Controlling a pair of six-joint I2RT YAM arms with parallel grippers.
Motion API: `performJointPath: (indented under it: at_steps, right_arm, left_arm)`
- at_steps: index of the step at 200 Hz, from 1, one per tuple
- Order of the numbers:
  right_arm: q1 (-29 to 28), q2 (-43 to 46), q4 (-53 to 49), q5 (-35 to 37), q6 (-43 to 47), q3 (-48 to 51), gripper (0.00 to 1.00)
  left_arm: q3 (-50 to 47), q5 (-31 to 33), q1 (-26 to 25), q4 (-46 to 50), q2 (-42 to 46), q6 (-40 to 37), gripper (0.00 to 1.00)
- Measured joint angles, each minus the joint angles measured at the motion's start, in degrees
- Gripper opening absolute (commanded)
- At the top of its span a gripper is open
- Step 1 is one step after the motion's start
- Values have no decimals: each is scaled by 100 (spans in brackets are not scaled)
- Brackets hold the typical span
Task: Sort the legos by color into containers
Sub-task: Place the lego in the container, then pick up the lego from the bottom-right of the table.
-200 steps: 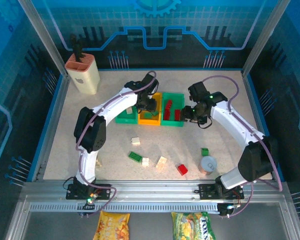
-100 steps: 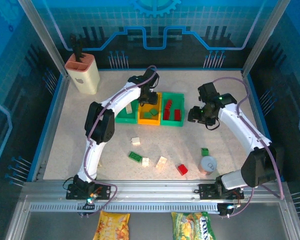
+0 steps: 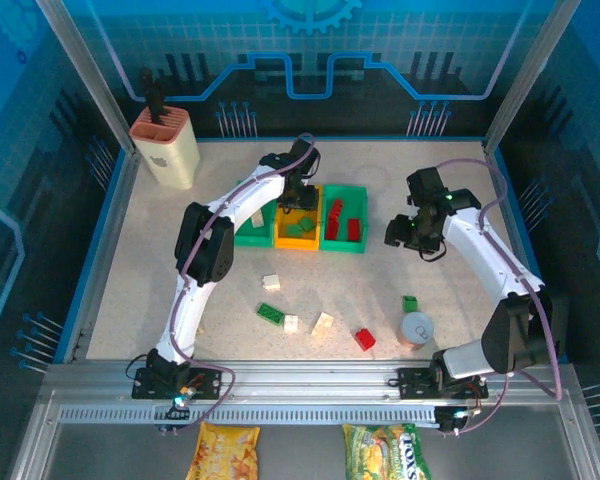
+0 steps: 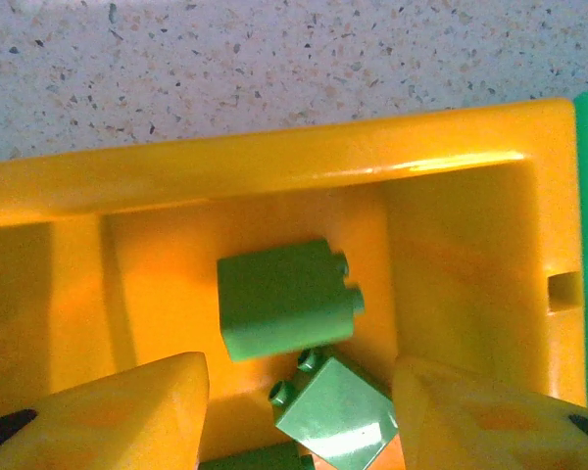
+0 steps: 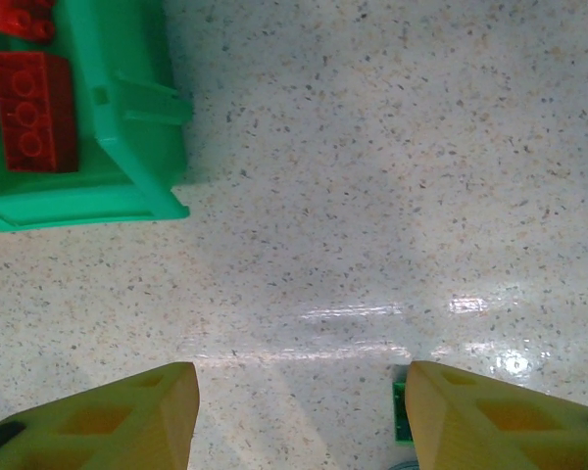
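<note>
Left gripper: poised directly above the yellow-orange middle bin, fingers spread wide with nothing between, as suits a drop spot for green pieces. Below it, on the bin floor: a green brick lying on its side, studs pointing toward the bin's side wall, and a second green brick tilted just beside it.

Right gripper: out over bare speckled table, apart from the right-hand green bin, fingers likewise parted and empty. Probably placed to head for the loose pieces. Sliver of green just beside one finger, likely a brick.

Red bricks lying flat in that green bin, studs up. One cream brick in the left green bin.

Not yet sorted, scattered nearer the arms' bases: cream bricks, a loose green brick, a loose red brick and another small green piece near the grey can.
</note>
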State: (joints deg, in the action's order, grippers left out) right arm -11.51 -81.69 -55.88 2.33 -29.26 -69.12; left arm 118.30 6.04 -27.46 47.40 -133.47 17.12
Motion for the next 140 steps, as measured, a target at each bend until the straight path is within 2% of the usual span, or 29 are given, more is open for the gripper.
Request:
performJointPath:
  at_steps: [62, 140]
  right_arm:
    - [361, 0, 31, -133, 173, 422, 59]
    - [409, -162, -111, -236, 260, 1075, 66]
  left_arm:
    - [-612, -177, 0, -195, 481, 101, 56]
    - [-2575, -417, 4, -855, 2181, 195, 56]
